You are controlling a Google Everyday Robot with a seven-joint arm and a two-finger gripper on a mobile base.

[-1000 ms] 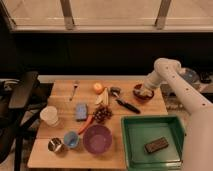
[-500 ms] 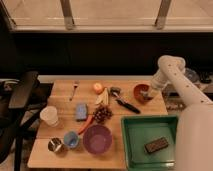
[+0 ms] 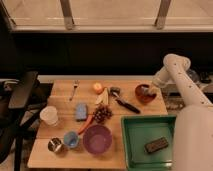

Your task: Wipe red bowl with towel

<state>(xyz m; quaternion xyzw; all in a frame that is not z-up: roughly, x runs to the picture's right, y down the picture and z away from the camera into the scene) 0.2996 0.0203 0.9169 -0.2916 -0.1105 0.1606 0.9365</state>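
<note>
The red bowl (image 3: pixel 145 93) sits near the right rear corner of the wooden worktop (image 3: pixel 60 107), and a pale wad of towel (image 3: pixel 148 91) lies inside it. The white arm reaches down from the right, its end effector (image 3: pixel 151 89) at the bowl's right rim, pressed together on the towel — the fingers themselves are hard to make out against the cloth.

At the front right, a green tray (image 3: pixel 131 150) holds one dark rectangular object (image 3: pixel 156 145). Left of the tray stands the larger purple bowl (image 3: pixel 97 139); it looks bare inside. Just beside it to the left is a small blue-grey bowl (image 3: pixel 71 139), then a small metal cup (image 3: pixel 55 145) near the front left corner — what either holds cannot be told. A white cup (image 3: pixel 49 115) stands further back on the left.

Loose on the worktop between these: a blue sponge (image 3: pixel 81 111), a carrot (image 3: pixel 86 124), a bunch of dark grapes (image 3: pixel 102 113), an orange (image 3: pixel 97 88), a fork (image 3: pixel 74 89) and a black-handled tool (image 3: pixel 125 103).
</note>
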